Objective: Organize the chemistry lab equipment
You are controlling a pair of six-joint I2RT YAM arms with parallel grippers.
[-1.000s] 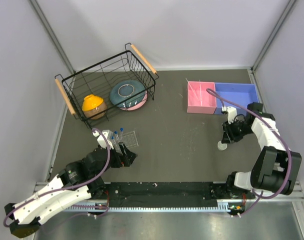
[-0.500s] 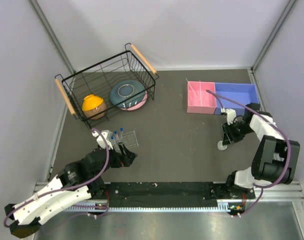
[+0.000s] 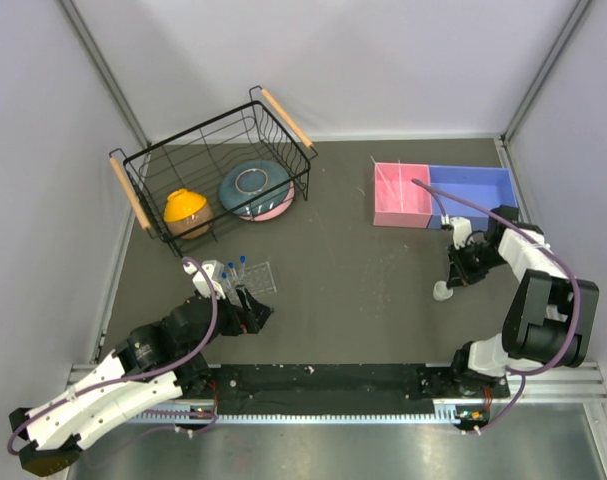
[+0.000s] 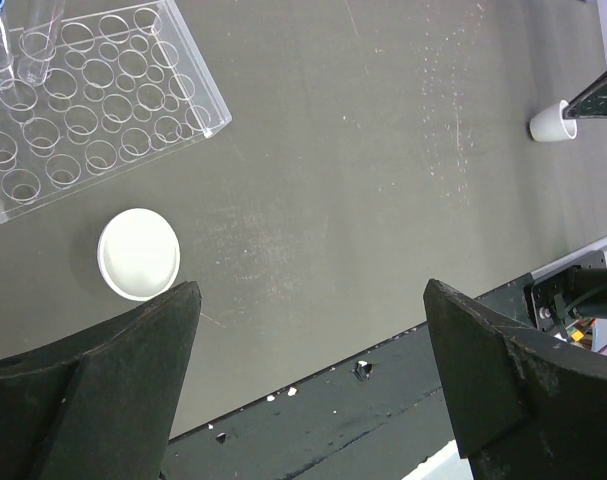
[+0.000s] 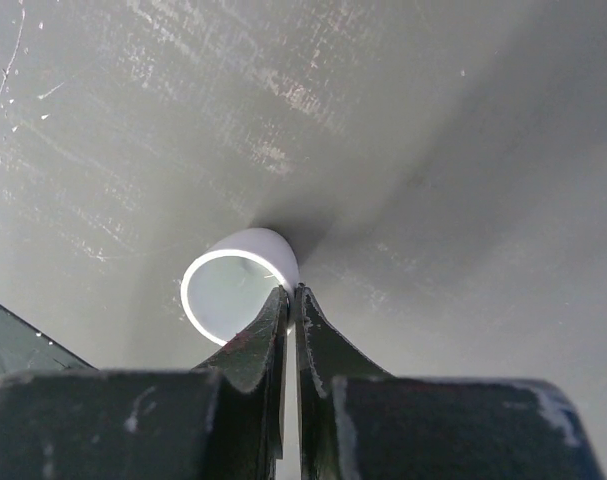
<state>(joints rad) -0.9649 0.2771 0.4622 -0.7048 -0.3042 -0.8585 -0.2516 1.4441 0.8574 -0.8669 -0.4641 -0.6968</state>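
In the top view, the right pincer (image 3: 455,278) is set low against the cup (image 3: 442,291) at the lower right. This is judged to be a pick-up, so that the cup can be put with the other equipment. Above it lie the pink tray (image 3: 401,220), where rods (image 3: 388,182) are kept, and the blue tray (image 3: 473,205). The left pincer (image 3: 251,308) is held at the lower left, just below the rack (image 3: 255,272), in which tubes (image 3: 235,266) stand. Neither pincer's jaws can be made out from here, and no second cup is seen.

In the left wrist view, the left pincer's jaws are spread wide and nothing is held; only bare tabletop (image 4: 333,150) is framed between them. The rack (image 4: 93,100) is cut off at the upper left, and one tube is shown up to its blue cap. The second cup (image 4: 139,254) sits just below the rack, apart from it. Whether its mouth or its base faces up cannot be told.

In the right wrist view, the right pincer (image 5: 290,292) is clenched, its tips met at the rim of the cup (image 5: 233,290), which appears tilted. Whether the thin wall is nipped between the tips or merely touched cannot be told.
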